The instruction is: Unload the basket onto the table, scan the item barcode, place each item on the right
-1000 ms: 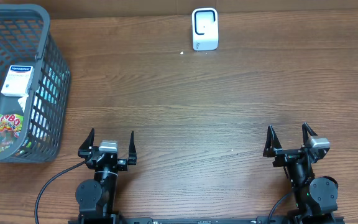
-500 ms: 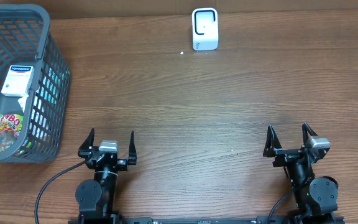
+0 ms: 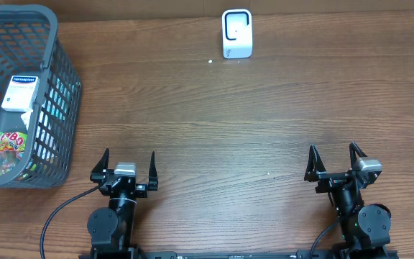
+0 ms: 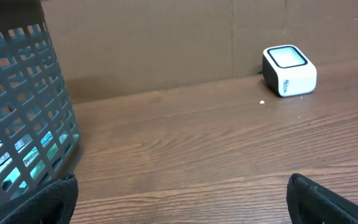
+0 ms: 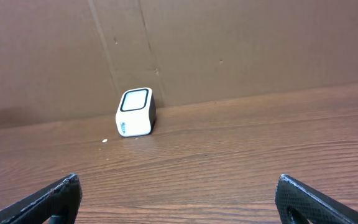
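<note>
Overhead looks straight down; both low wrist views face the back wall [image 4: 166,43], sharing the scanner [image 4: 289,70].

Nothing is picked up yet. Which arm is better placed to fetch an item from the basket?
Left, probably. The basket stands on the left side, just beyond the left end effector, which is open and empty. The right end effector, also open, sits far off on the opposite side.

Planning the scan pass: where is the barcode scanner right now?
Overhead, the white scanner stands at the table's far edge, slightly right of centre, well right of the grey basket.
</note>
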`<state>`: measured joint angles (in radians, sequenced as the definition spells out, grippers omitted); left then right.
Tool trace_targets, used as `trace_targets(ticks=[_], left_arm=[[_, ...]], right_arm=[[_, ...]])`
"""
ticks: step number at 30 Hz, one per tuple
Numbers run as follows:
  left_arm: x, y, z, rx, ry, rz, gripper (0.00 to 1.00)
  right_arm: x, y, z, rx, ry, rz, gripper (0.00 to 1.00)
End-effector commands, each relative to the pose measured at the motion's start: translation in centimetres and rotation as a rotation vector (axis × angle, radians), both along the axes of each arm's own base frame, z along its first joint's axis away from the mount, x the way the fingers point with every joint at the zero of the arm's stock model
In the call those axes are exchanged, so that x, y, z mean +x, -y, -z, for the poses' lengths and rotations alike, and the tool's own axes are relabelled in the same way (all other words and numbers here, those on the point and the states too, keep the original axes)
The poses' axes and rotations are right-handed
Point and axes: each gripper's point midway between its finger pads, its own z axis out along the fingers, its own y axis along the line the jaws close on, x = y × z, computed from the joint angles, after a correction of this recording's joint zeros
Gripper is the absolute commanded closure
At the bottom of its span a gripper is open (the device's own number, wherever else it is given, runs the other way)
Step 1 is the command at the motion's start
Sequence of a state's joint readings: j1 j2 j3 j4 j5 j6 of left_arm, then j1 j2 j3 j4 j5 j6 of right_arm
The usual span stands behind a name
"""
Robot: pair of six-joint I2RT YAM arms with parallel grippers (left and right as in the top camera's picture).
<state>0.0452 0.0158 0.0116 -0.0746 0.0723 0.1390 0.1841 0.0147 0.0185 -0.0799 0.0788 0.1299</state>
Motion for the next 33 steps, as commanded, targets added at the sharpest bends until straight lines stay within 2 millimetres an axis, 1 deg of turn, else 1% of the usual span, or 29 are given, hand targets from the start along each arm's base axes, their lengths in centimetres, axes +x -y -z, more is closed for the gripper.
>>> trace_targets(ticks=[1,19,29,33], left_arm=[[0.01,0.0,0.15,0.022,0.002,-0.001,0.0],[0.0,0.21,0.09,0.019,0.004,0.011,0.0],[0.01,0.28,0.11,-0.102,-0.001,0.005,0.0],[-0.04,0.45,0.02,-0.201,-0.008,0.007,0.0]], right_arm=[[0.0,0.02,0.19,-0.003,0.004,0.003,0.0],[0.0,0.02,0.19,-0.003,0.004,0.003,0.0],[0.0,0.02,0.19,-0.003,0.004,0.003,0.0],[0.0,0.02,0.19,-0.003,0.004,0.003,0.0]])
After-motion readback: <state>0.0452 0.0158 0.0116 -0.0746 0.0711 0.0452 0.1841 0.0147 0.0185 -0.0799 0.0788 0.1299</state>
